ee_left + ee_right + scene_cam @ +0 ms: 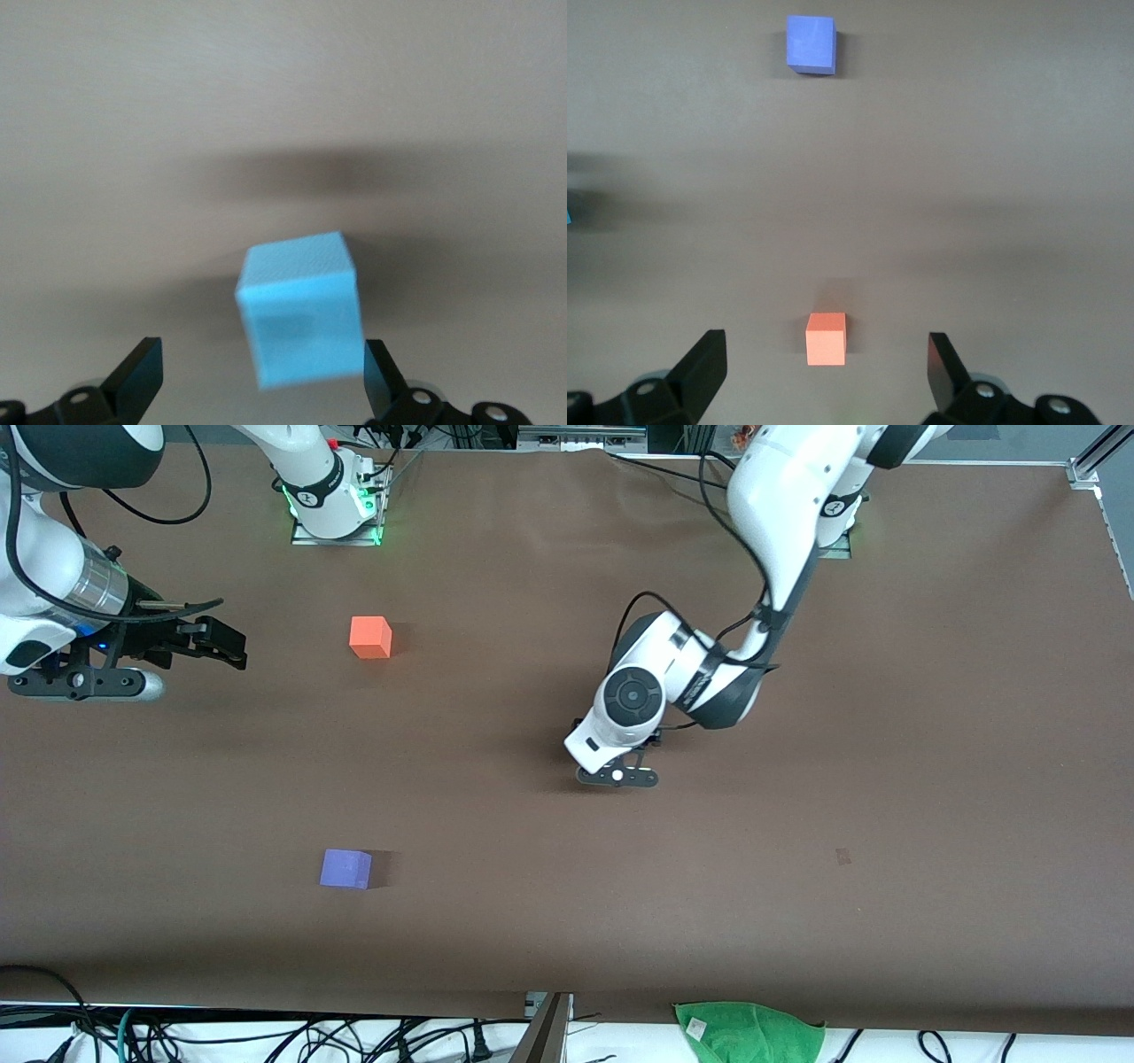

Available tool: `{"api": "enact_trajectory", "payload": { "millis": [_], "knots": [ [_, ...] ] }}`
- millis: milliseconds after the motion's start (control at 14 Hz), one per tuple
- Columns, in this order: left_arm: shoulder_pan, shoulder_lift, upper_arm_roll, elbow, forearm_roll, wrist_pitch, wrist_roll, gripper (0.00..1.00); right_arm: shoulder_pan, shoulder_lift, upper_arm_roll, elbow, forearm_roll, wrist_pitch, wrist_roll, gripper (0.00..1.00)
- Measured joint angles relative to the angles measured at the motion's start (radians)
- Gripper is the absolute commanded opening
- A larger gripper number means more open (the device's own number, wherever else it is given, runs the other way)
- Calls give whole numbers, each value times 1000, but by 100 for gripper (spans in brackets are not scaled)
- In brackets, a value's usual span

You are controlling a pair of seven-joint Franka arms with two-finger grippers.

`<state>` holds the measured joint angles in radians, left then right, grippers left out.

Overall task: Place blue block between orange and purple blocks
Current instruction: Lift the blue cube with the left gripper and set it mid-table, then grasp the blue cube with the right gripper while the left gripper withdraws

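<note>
The blue block (301, 310) lies on the brown table between the open fingers of my left gripper (261, 354), closer to one finger, not gripped. In the front view the block is hidden under the left hand (617, 773), which is low over the middle of the table. The orange block (370, 638) sits toward the robots' bases. The purple block (345, 868) sits nearer to the front camera, in line with it. My right gripper (217, 640) hangs open and empty over the right arm's end of the table. Its wrist view shows the orange block (826, 338) and the purple block (811, 44).
A green cloth (749, 1029) lies at the table's front edge, with cables beside it. A small dark mark (842, 856) is on the table toward the left arm's end. The arm bases stand along the back edge.
</note>
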<state>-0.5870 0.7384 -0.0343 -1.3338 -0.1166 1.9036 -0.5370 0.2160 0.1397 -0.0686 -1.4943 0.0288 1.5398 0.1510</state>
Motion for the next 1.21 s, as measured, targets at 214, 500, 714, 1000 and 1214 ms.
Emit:
{"api": "enact_trajectory", "payload": {
  "millis": [214,500,714,1000,1214],
  "knots": [
    [81,-184,7,17,35,-217,14,100,4,49,9,-2,-1,19,0,100],
    [226,-424,10,18,83,-414,124,100,29,123,33,-6,-1,113,-5,100],
    [343,-525,11,9,84,-504,304,100,106,221,45,-11,1,190,-4,100],
    [468,-538,12,-57,112,-509,532,100,258,334,49,-10,41,349,131,100],
    [563,-535,9,-113,125,-486,734,100,355,403,52,-10,75,496,331,100]
  ]
}}
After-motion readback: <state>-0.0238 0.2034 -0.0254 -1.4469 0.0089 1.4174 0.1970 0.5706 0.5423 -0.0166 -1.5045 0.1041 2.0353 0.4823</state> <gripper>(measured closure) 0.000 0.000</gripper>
